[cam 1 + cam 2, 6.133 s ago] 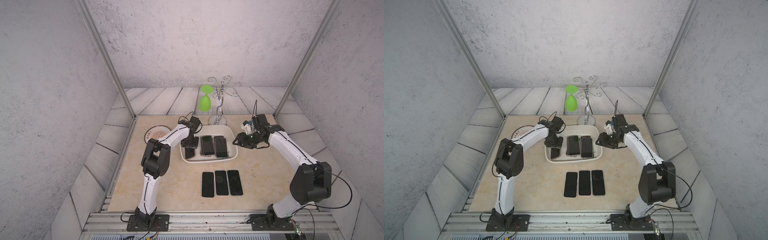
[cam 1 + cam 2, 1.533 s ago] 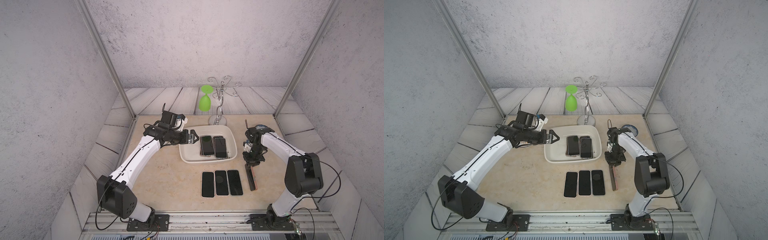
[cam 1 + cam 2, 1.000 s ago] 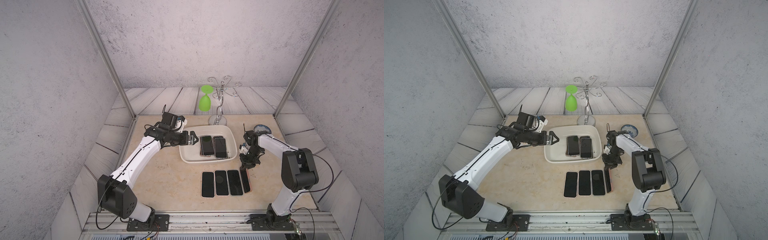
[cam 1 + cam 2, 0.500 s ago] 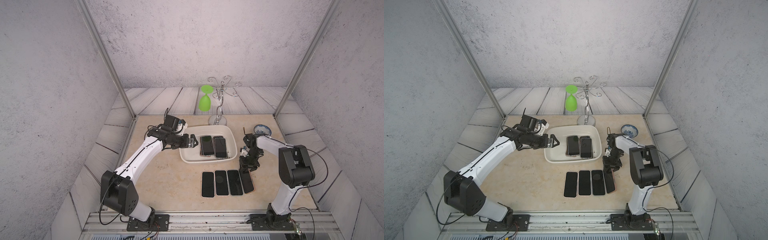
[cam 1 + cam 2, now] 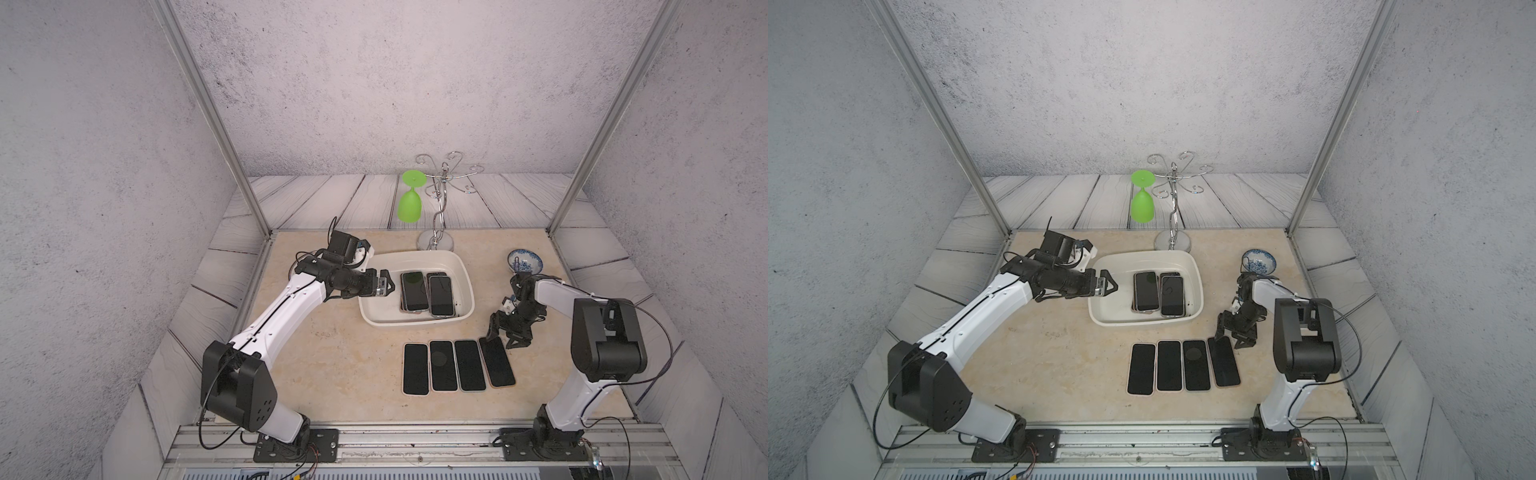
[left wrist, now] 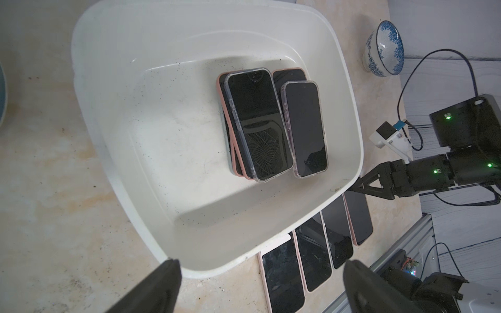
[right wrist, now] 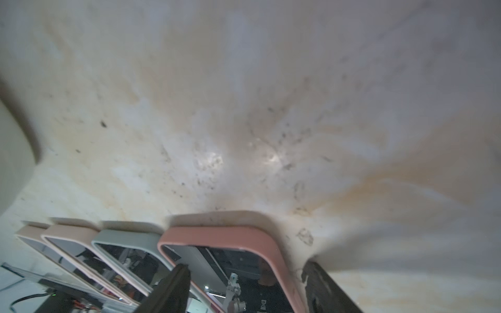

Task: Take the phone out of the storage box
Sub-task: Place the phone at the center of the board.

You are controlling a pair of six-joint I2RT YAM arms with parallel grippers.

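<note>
While the left hand [image 5: 387, 283] hovers over the left rim of the box [image 5: 415, 325], its jaws stand wide apart and grip nothing. In the left wrist view the same hand [image 6: 260, 268] frames the box [image 6: 89, 108] from above, with bare white floor on the side of the box nearest it.

Toward the right side of the box, phones lie face up in two piles side by side. The left stack [image 5: 414, 291] is topped by a clear-cased phone [image 6: 254, 122], and the right stack [image 5: 441, 296] lies against it. Both stacks are apart from the left hand and touch neither jaw.

Behind the box a green glass [image 5: 410, 208] hangs upside down from a wire rack [image 5: 441, 216].

In front of the box, on the desk [image 5: 332, 374], four phones lie flat in a row, face up and close together. The pink phone [image 5: 497, 362] ends the row on the right, slightly askew.

The right hand [image 5: 501, 339] sits low at the box-side end of that phone, to the front right of the box. Its jaws are spread to either side of the phone's end and clamp nothing, and the wrist view shows the pink phone [image 7: 217, 235] lying flat on the desk.

A bowl [image 5: 524, 262] stands to the right of the box, level with its back rim.
</note>
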